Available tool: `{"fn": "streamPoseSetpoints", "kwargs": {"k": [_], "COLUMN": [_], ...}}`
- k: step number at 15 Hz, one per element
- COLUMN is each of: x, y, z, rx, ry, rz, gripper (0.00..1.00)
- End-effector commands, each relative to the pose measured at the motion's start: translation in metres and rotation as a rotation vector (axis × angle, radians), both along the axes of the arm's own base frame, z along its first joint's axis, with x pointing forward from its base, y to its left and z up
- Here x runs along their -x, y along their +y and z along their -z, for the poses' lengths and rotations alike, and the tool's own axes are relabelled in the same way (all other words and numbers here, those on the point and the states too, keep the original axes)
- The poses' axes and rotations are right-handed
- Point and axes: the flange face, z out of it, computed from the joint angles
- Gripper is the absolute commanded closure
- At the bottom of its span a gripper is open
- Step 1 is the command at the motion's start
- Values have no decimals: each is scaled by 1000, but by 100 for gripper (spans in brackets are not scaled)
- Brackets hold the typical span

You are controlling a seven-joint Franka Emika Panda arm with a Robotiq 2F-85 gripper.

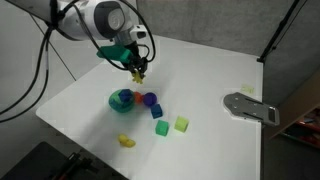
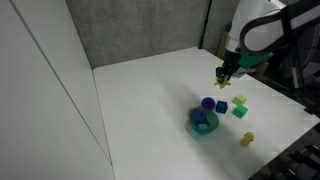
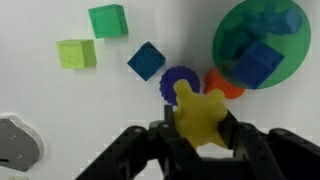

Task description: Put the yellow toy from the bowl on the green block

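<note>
My gripper (image 3: pixel 203 140) is shut on the yellow star-shaped toy (image 3: pixel 200 112) and holds it in the air above the table, as both exterior views show (image 1: pixel 138 72) (image 2: pixel 224 81). The teal-green bowl (image 3: pixel 300 45) (image 1: pixel 116 99) (image 2: pixel 201 128) lies below and to one side, with blue toys in it. The green block (image 3: pixel 107 20) (image 1: pixel 160 127) (image 2: pixel 239 111) sits on the table apart from the gripper, next to the lime cube (image 3: pixel 76 53) (image 1: pixel 181 124) (image 2: pixel 241 100).
A blue cube (image 3: pixel 146 60), a purple ridged toy (image 3: pixel 176 80) and an orange piece (image 3: pixel 222 84) lie beside the bowl. A rounded yellow lump (image 1: pixel 126 141) (image 2: pixel 247 139) sits near the table's edge. A grey flat object (image 1: pixel 249 107) lies at the table's side.
</note>
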Motion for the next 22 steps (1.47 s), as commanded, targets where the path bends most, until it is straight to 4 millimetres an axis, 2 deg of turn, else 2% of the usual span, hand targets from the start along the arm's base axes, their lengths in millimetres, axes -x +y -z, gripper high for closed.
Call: {"fn": "streamPoseSetpoints", "kwargs": {"k": [1, 6, 10, 14, 19, 22], "x": [-15, -9, 8, 26, 44, 54], "y": [-55, -125, -153, -165, -162, -162], "z": [-7, 13, 43, 75, 109, 122], "rx": [43, 88, 105, 118, 63, 8], "ry": [0, 26, 83, 144, 192, 213], "rz": [111, 222, 265, 273, 243, 249], "gripper": [79, 79, 79, 79, 79, 79]}}
